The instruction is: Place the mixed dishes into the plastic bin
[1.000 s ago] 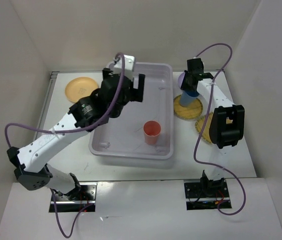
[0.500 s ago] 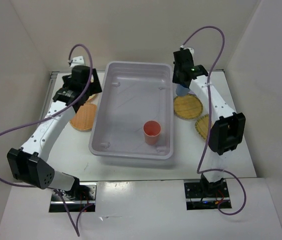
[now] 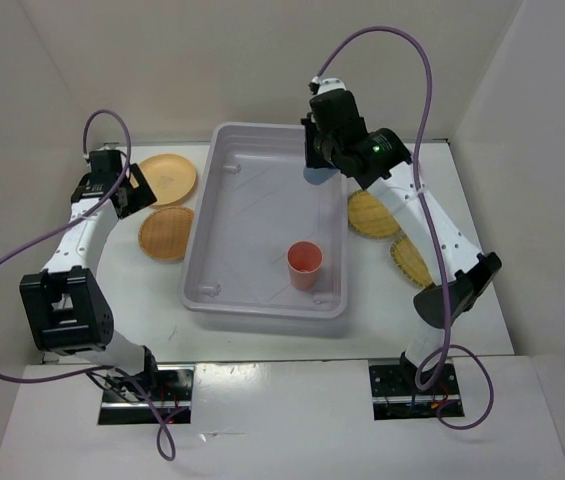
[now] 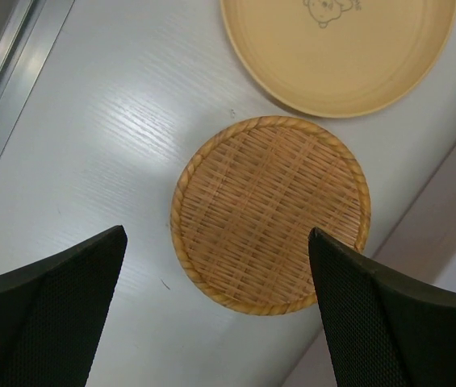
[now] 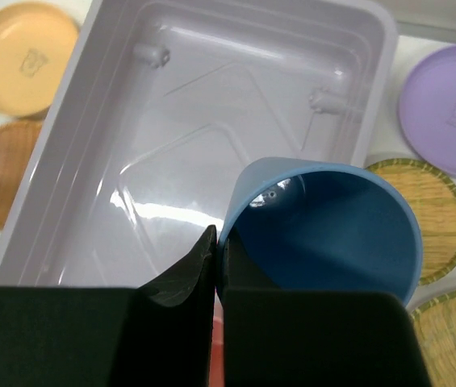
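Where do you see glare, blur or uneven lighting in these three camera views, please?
Left wrist view: a bright glare patch on the table beside the sharp woven plate. Right wrist view: glossy reflections streak the floor of the plastic bin; the rim of the blue cup is crisp. Top external view: soft, even light, no evident blur.

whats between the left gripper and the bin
In the top view, the orange-tan plate and the woven plate lie between the left gripper and the plastic bin.
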You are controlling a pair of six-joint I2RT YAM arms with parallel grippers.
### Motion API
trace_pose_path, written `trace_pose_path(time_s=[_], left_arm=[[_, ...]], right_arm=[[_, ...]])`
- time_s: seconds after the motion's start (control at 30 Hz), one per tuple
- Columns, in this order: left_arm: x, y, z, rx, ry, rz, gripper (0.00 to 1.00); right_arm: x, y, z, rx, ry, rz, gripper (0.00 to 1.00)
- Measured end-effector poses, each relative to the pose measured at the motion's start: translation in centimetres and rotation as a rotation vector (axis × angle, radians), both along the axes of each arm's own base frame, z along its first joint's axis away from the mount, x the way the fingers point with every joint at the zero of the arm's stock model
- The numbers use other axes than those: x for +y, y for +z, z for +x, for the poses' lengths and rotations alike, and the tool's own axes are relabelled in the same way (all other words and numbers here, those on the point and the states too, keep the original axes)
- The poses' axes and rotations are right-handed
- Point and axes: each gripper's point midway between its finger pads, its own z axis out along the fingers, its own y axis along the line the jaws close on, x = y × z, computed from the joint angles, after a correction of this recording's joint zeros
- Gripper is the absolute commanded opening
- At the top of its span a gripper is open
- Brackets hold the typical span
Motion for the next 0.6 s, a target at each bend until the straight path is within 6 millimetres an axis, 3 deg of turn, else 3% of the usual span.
trace_pose_path(time_s=[0.2,0.33,0.6], left_arm=[[2.2,-2.7,-0.3,0.051,0.043,-0.033,1.00],[2.4,-4.2,-0.2,0.080,0.043,-0.043,1.00],[1.9,-6.6,0.1,0.122,0.025,-0.068,1.00]], right_arm=[[2.8,-1.6,-3.7,0.090,0.085,-0.020,0.00],[4.2,-2.4,-5.9,0.142,0.129,-0.013,0.00],[4.3,-5.0,-9.4,0.257,0.162,-0.021,0.00]])
